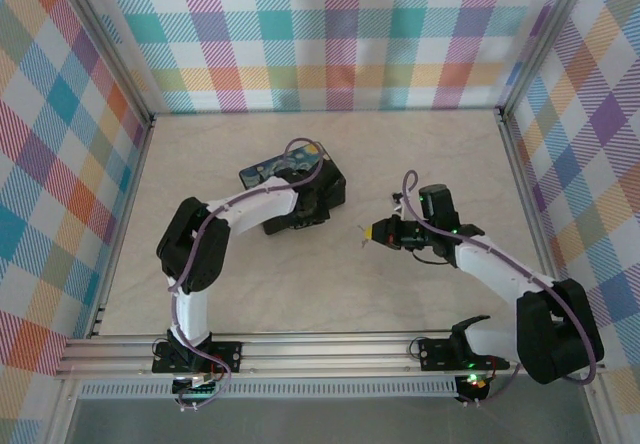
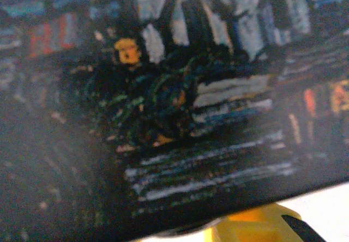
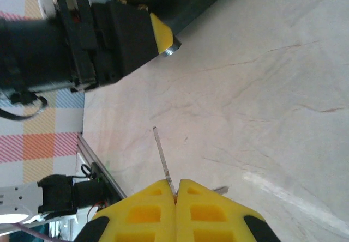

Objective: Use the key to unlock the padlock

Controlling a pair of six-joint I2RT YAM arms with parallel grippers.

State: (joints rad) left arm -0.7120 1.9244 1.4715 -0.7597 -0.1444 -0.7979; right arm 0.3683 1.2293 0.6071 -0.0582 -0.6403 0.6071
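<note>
While the right claw [image 3: 175, 195] clamps the key [image 3: 162, 155], the left claw [image 3: 162, 35] cannot be judged.

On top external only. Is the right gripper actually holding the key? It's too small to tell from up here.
Observer: Yes. In the right wrist view the right gripper is shut on the key. The thin blade sticks out past the yellow fingertips.
Operator: And the padlock? I just see the left arm over the blue box.
Observer: The right wrist view shows a small silvery piece, likely the padlock, right at the tip of the left gripper, beside the box. I cannot tell whether it is gripped.
</note>
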